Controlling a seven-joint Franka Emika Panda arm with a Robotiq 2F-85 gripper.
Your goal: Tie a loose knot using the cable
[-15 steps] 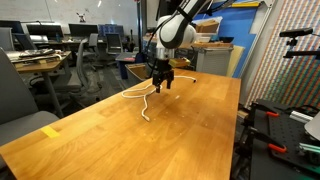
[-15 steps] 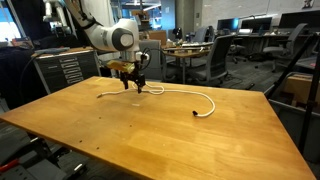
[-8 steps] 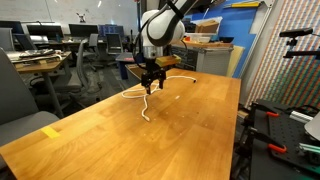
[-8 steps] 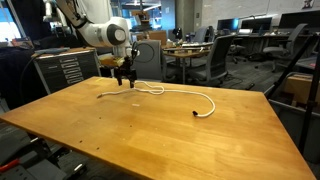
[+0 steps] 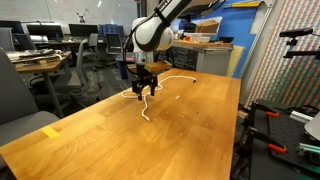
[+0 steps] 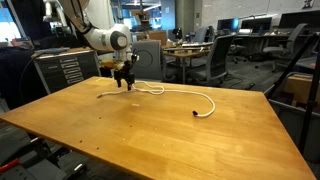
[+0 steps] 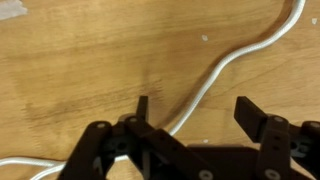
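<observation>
White cable (image 7: 230, 58) across wooden table (image 6: 150, 135)

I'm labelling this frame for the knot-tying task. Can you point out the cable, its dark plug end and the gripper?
cable (image 7: 235, 58), wrist view, on the white curved stretch ahead of the fingers.
dark plug end (image 6: 195, 114), exterior view, on the cable's tip.
gripper (image 6: 124, 86), exterior view, midway between the fingertips.

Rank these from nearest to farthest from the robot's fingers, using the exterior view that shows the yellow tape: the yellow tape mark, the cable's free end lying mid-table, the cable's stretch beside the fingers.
1. The cable's stretch, right beside the fingers, toward the far end of the table.
2. The cable's free end, mid-table, closer to the camera.
3. The yellow tape mark, by the table's near edge, at the picture's left.
</observation>
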